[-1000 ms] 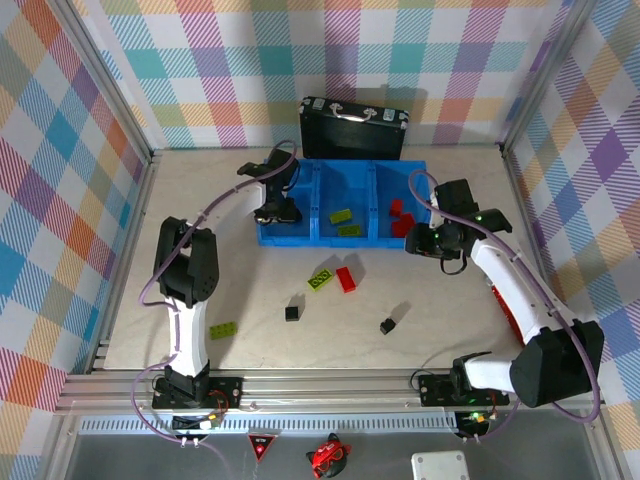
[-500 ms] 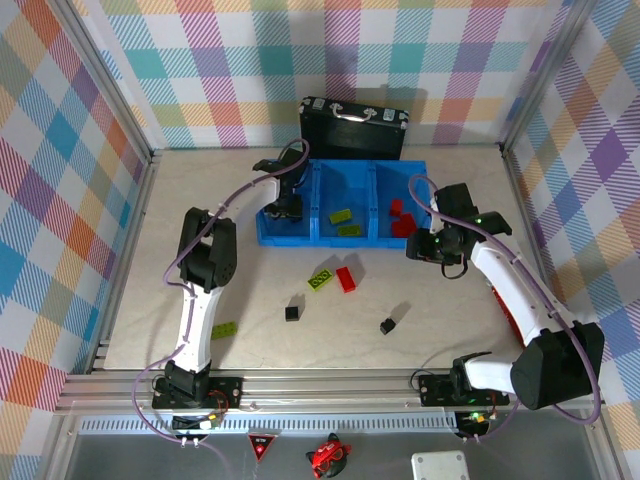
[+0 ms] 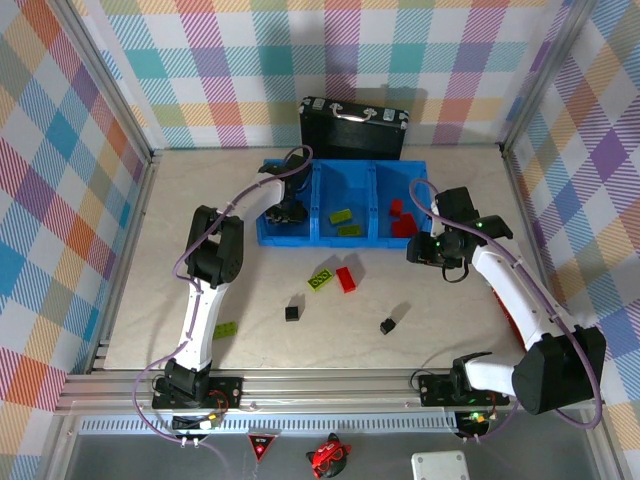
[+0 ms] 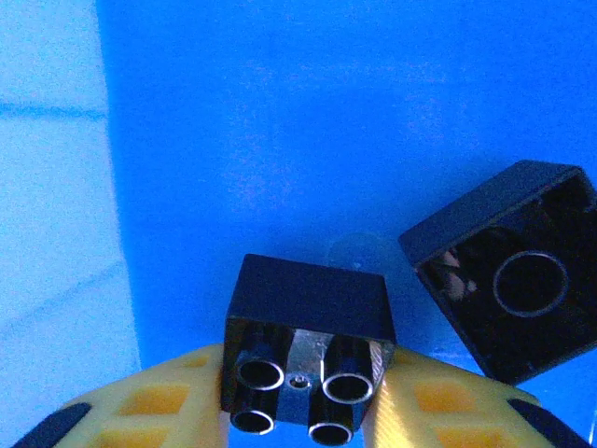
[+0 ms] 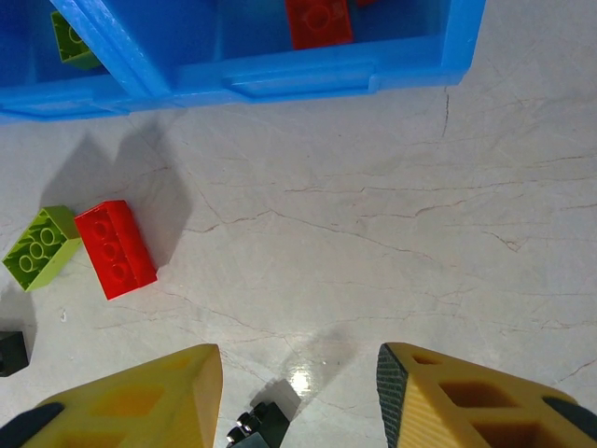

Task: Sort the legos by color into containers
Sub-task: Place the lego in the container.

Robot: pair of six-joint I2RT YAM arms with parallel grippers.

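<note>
My left gripper (image 4: 303, 411) is down inside the left compartment of the blue containers (image 3: 340, 239), shut on a black lego cube (image 4: 312, 299), studs facing the camera. A second black cube (image 4: 504, 266) lies tilted on the bin floor just to its right. My right gripper (image 5: 298, 383) hangs open over the table in front of the bin's right end, with a black cube (image 5: 259, 431) on the table below, between the fingers. A red lego (image 3: 346, 279) and a green lego (image 3: 321, 279) lie together in front of the bin. Another black cube (image 3: 291, 313) sits nearer.
Green legos (image 3: 341, 215) lie in the middle compartment and red ones (image 3: 397, 210) in the right. A lone green lego (image 3: 223, 329) lies near the left arm. A black case (image 3: 352, 127) stands behind the bin. A red stick (image 3: 505, 310) lies under the right arm.
The left gripper has moved right from the bin's left edge into the left compartment, carrying the black cube. The right gripper has drifted slightly toward me.
</note>
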